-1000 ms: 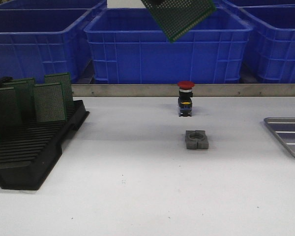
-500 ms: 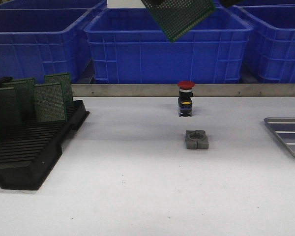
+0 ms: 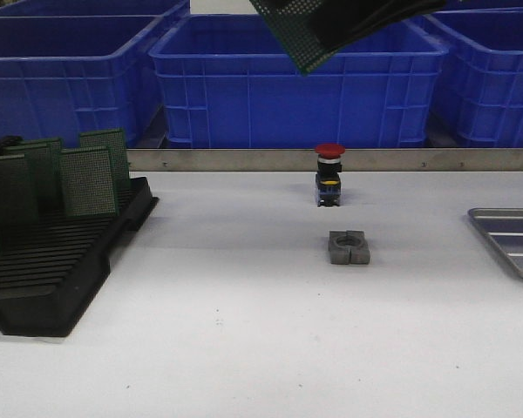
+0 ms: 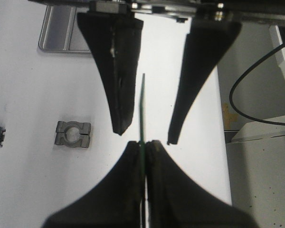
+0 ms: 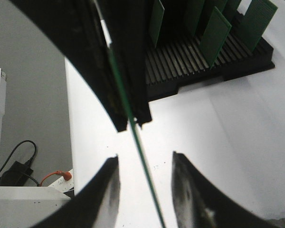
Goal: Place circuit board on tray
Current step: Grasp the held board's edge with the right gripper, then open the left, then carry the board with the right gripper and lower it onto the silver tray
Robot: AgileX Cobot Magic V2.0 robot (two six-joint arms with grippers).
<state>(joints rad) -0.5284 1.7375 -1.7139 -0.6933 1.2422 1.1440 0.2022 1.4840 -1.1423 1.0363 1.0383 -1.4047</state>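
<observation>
A green circuit board [image 3: 307,39] hangs high above the table's middle, in front of the blue bins. My left gripper [image 4: 143,145] is shut on it, and the board [image 4: 143,104] shows edge-on. My right gripper [image 5: 145,156] is open, one finger on each side of the same board [image 5: 141,159], not touching it. In the front view its dark fingers [image 3: 375,17] overlap the board from the right. The grey metal tray [image 3: 516,240] lies flat at the table's right edge, partly cut off; it also shows as the tray [image 4: 61,40] in the left wrist view.
A black slotted rack [image 3: 61,270] with several upright green boards stands at the left. A red-capped push button [image 3: 329,174] and a grey clamp block [image 3: 348,247] sit mid-table. Big blue bins [image 3: 244,96] line the back behind a metal rail.
The right gripper's dark fingers have come in from the upper right and now straddle the held board. The board and left gripper have stayed in place.
</observation>
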